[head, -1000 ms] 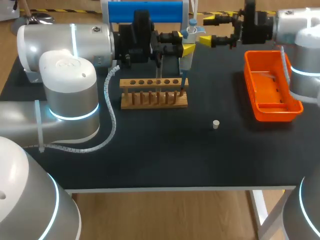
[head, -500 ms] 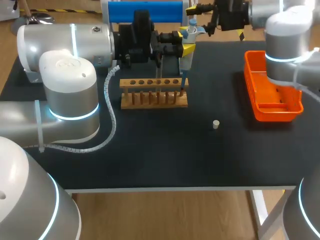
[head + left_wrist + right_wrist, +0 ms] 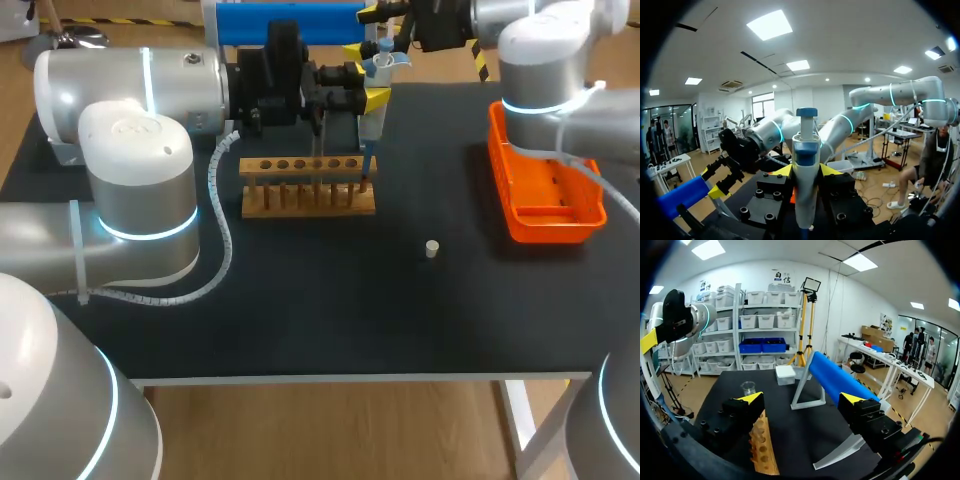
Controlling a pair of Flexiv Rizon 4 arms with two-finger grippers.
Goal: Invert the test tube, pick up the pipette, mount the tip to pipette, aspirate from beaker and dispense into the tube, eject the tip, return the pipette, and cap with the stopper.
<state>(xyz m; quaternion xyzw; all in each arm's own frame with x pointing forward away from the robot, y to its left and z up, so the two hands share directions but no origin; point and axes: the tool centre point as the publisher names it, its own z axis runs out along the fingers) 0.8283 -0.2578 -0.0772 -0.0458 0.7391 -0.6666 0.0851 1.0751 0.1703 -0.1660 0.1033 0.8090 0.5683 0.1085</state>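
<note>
My left gripper (image 3: 365,85) is shut on the white and blue pipette (image 3: 378,95), held upright at the back of the table. The pipette's thin lower end hangs over the right end of the wooden tube rack (image 3: 308,187). In the left wrist view the pipette (image 3: 805,165) stands between the two yellow tips. My right gripper (image 3: 375,28) is open and empty, high at the far edge, just behind the pipette's top. The right wrist view has the gripper (image 3: 801,400) above the rack (image 3: 762,445), with the glass beaker (image 3: 748,388) further ahead. A small white stopper (image 3: 431,249) lies alone on the mat.
An orange bin (image 3: 545,215) sits at the right side under my right arm. A blue roll on a grey stand (image 3: 290,22) stands at the back edge. A white box (image 3: 786,374) sits beside the beaker.
My right gripper has swung from right of the pipette forward and left to the far edge behind it, staying open. The left arm and pipette have not moved.
</note>
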